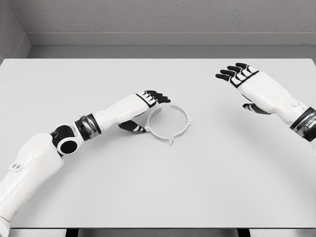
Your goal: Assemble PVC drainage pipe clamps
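A white PVC clamp ring (170, 129) with small tabs on its rim lies flat near the table's middle. My left hand (148, 112) is at the ring's upper left rim. Its black fingertips (159, 96) reach over the rim and its thumb (133, 127) tip touches the ring from outside on the left. The fingers are extended and do not close around the ring. My right hand (244, 91) hovers over the table's right side, well away from the ring, with its fingers spread and nothing in it.
The white table (158, 197) fills the view, with a grey wall behind its far edge. The left forearm lies across the table's lower left.
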